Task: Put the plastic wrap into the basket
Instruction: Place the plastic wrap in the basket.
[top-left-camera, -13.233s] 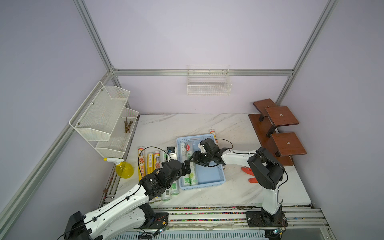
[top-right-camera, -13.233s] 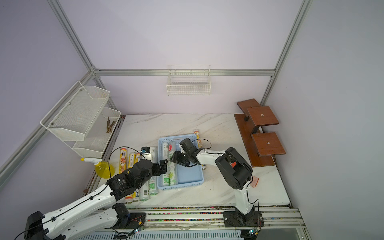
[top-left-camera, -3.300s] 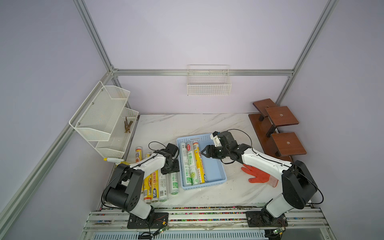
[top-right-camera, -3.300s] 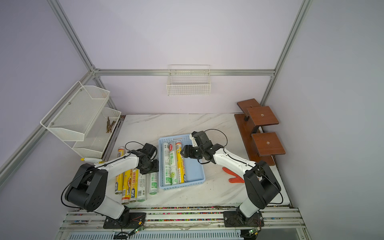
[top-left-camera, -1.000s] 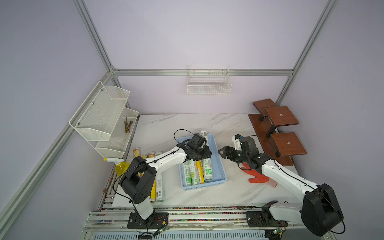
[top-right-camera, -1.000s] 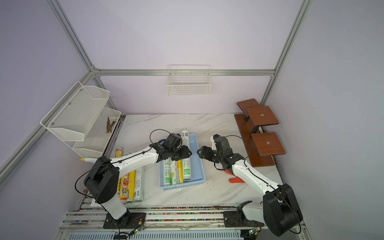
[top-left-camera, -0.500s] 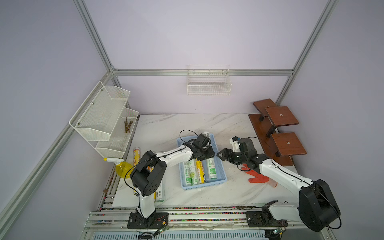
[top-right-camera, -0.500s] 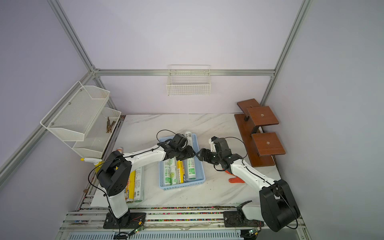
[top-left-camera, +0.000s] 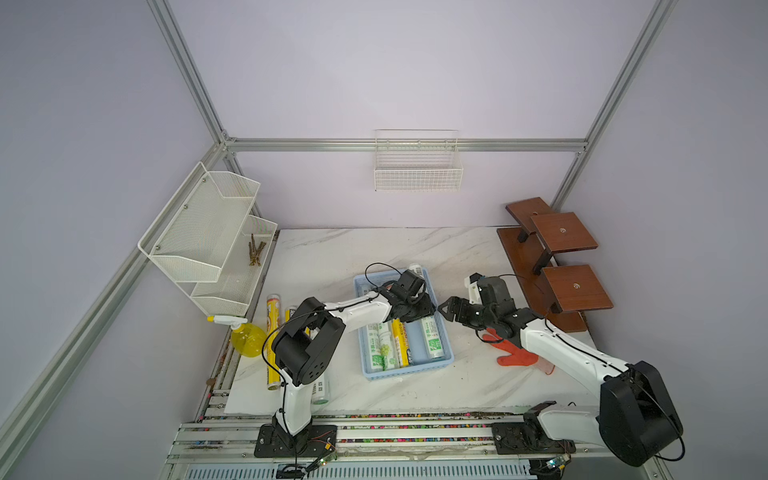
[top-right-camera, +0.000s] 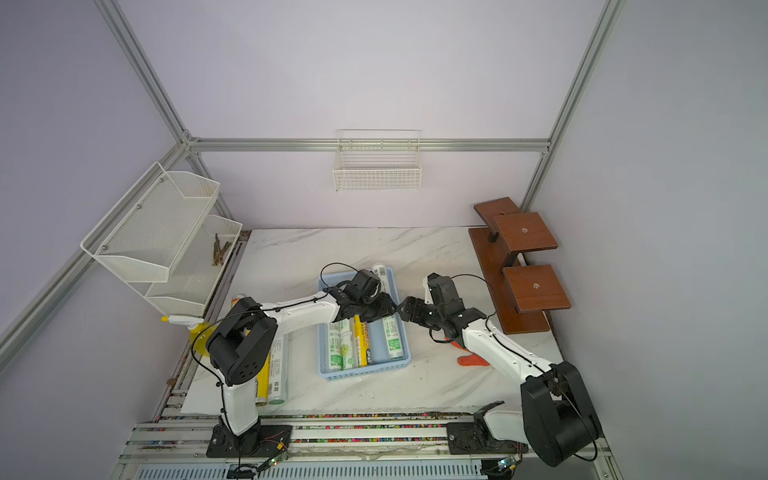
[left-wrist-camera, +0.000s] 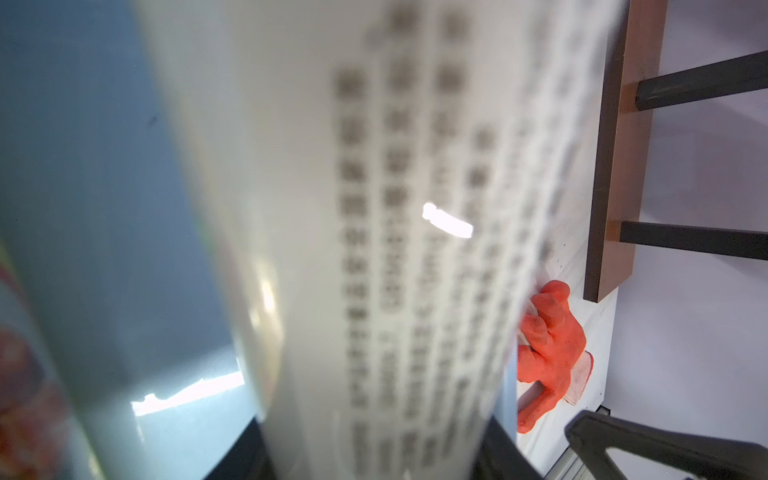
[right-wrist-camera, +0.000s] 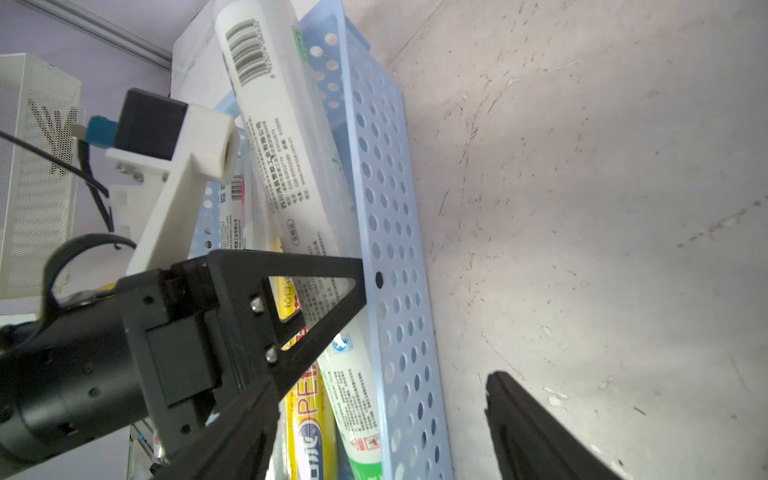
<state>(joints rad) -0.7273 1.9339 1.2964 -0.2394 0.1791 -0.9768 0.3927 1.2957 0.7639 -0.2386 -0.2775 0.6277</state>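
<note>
**Holding a white roll over the blue basket**

Under both claws spreads the marble table (top-left-camera: 353, 257). The basket (top-left-camera: 409, 368) sits directly below the left claw (top-left-camera: 419, 312), its long right wall just beside the right claw (top-left-camera: 448, 311).

Green-printed white wrap (top-left-camera: 382, 349) and a yellow roll (top-left-camera: 400, 345) lie flat in the basket beneath the left claw. That claw is clamped across the middle of a white roll (right-wrist-camera: 291, 166), which lies tilted. Its barcode end, beyond the claw, is propped on the basket's far rim, and its near end is down inside by the right wall. (My reading: a mid-length grip keeps so long a roll balanced while it is lined up with the tray.)

The right claw stands spread and empty, apart from the roll, probably keeping clear of the basket.

More rolls (top-left-camera: 272, 316) lie on the table well behind the left claw, by its arm's base. The arm covers some, so they cannot be counted. An orange glove (top-left-camera: 513, 358) lies behind the right claw, half under that arm.

In the left wrist view the held roll fills the frame, out of focus, and the fingertips barely show.
</note>
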